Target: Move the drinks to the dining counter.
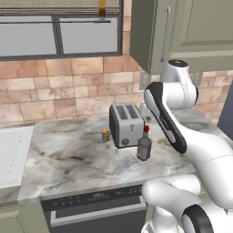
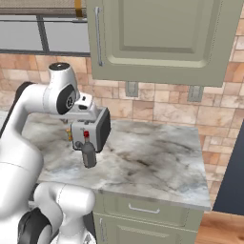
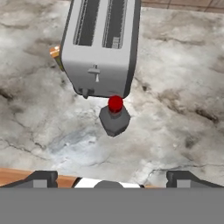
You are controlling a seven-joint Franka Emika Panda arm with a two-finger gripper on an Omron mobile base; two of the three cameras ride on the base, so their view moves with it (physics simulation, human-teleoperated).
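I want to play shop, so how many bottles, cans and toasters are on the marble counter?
Bottles: 1, the grey bottle with a red cap.
Cans: 1, the small orange can beside the toaster.
Toasters: 1, the silver toaster.
Total: 3

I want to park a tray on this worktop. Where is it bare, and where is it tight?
Bare marble lies left of the can, toward the drainboard, and right of the toaster. Tight: the bottle stands close before the toaster, the can beside it.
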